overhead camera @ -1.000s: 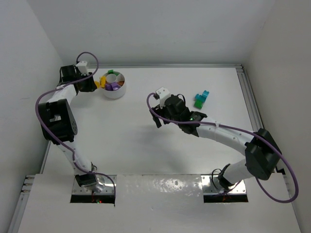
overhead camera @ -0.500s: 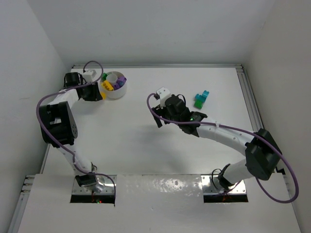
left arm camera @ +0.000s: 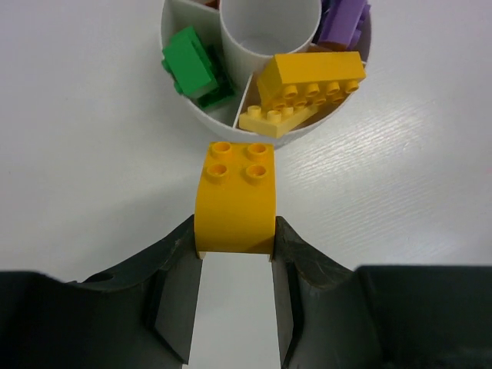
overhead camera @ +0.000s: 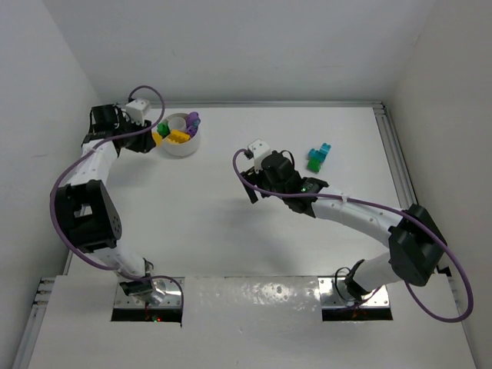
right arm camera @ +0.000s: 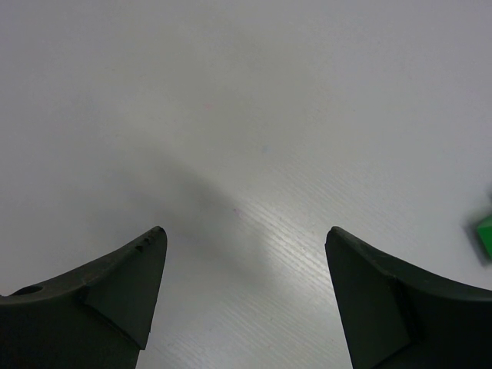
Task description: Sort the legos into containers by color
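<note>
The sorting looks well along but not finished. In the upper left of the top view sits the round white plastic bowl (overhead camera: 181, 150) with inner dividers, and it already holds several bricks. At the top of the left wrist view, a green plastic brick (left arm camera: 192, 68) fills one section. A long yellow plastic brick (left arm camera: 311, 75) lies on a thin pale-yellow plate (left arm camera: 269, 119) in the next, and a purple plastic brick (left arm camera: 344, 21) shows at the top right edge.

The left gripper (left arm camera: 234, 224) pinches a glossy orange-yellow four-stud plastic brick (left arm camera: 235, 196) between its fingers. The brick is just outside the bowl wall, right below the yellow section where it probably belongs. Its studs face the camera and its front face is smooth and curved.

Right of centre in the top view, a teal plastic brick (overhead camera: 324, 150) and a second green brick (overhead camera: 314, 163) lie close together on the white table (overhead camera: 200, 223), unsorted. The right gripper (right arm camera: 244, 231) hovers over bare table, fingers spread wide, holding nothing.
</note>
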Tool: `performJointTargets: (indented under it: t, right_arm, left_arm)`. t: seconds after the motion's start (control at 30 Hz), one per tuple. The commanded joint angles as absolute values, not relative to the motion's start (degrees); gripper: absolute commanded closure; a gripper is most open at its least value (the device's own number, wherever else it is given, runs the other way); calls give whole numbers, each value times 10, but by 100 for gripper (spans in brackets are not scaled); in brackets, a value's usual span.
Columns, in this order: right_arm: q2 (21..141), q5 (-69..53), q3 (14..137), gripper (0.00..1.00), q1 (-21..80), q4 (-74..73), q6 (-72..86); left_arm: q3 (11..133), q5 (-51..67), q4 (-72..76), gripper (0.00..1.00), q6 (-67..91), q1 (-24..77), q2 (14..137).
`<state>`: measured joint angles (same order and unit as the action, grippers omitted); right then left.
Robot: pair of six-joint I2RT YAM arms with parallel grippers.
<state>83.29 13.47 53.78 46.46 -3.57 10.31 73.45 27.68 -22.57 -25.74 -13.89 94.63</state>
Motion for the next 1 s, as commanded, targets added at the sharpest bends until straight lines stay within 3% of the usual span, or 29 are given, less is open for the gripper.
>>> performJointTargets:
  t: [0.0,0.3,0.43,0.57,0.77,0.97]
  right_arm:
    - [821,135,541,18,461,-24,100]
    - [818,137,547,18,462,-39,100]
    - [817,134,547,18,461,-39,102]
    - [818,133,549,18,462,-40,104]
    - [818,136,548,18,462,-47,108]
    - [822,137,547,18,462,-47,109]
  left_arm:
    - [780,321,-245,100,-314,-123,954]
    - [890,424,-421,100,-596,-76,1015]
    - [953,436,-448,100,-634,-75,1063]
    - [983,462,-397,100,-571,-75,1090]
    - [922,470,-239,100,-409,-69,1070]
    - [906,444,-226,100,-362,-69,1079]
